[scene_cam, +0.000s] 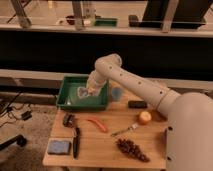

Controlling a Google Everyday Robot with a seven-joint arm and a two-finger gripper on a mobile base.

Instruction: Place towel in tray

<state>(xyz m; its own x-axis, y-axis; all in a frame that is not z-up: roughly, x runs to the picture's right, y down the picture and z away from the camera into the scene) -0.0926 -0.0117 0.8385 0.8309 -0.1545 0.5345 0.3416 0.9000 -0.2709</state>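
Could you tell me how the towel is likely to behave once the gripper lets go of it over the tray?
The towel hangs bunched and drooping from the shut gripper, so it is probably limp and will crumple rather than lie flat. It looks thin, so likely light. Over the green tray, its raised walls should keep it from sliding out.

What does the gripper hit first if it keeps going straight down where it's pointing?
Probably the floor of the green tray. The gripper hangs over it, shut on the towel, which would touch first. Depth is unclear from this view.
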